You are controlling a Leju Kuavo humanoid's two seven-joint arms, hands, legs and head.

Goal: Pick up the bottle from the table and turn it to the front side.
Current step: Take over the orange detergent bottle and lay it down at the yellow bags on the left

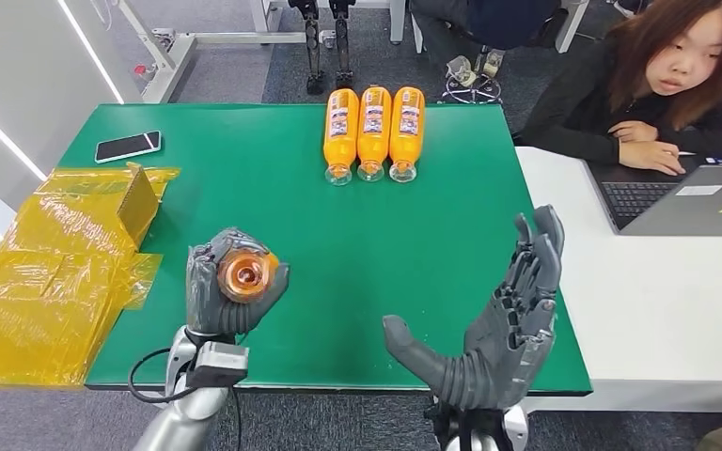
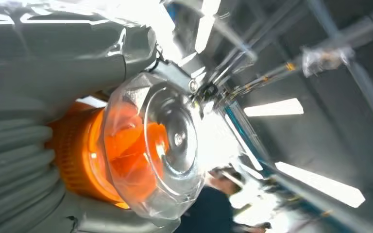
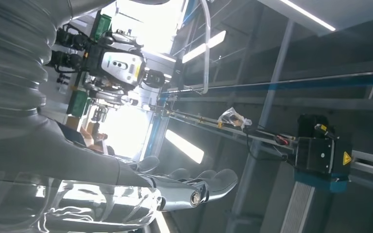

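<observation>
Bottle (image 1: pixel 245 273) gripped by left hand (image 1: pixel 230 291); wrist view reveals clear cap (image 2: pixel 167 141).

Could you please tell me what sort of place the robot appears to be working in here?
Probably an office or robotics lab: a person works at a laptop on a white desk, beside the green table with three orange bottles lined up.

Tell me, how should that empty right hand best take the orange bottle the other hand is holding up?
Probably around the orange plastic bottle body near its clear cap, coming from the right side. The left hand grips it on the table's left; the right hand is open beside it.
</observation>
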